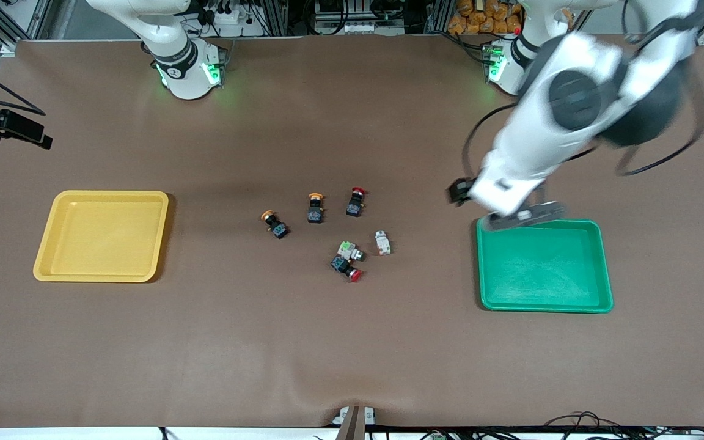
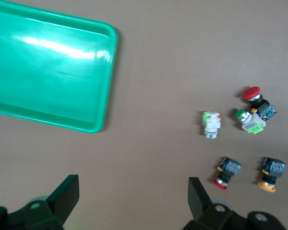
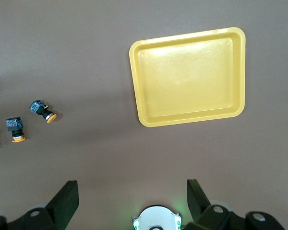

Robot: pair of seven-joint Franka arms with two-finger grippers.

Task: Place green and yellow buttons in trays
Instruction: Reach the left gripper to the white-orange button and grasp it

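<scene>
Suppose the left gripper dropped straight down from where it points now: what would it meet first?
Probably bare table. The open left gripper points at brown surface beside the green tray, short of the buttons; depth is unclear.

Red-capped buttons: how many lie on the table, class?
2. One red-capped button lies beside the yellow-capped pair; the other red-capped one lies nearer the camera, against the green-capped button. None seem hidden.

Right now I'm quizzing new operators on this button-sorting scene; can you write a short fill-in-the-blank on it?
1. Both trays, the yellow tray and the green tray, hold ____ buttons.
2. The left pincer hovers over the rim of the ____ tray.
3. The switch touching the green-capped button has a ____ cap.
4. The left pincer's fingers are ____.

Missing words: no; green; red; open
</scene>
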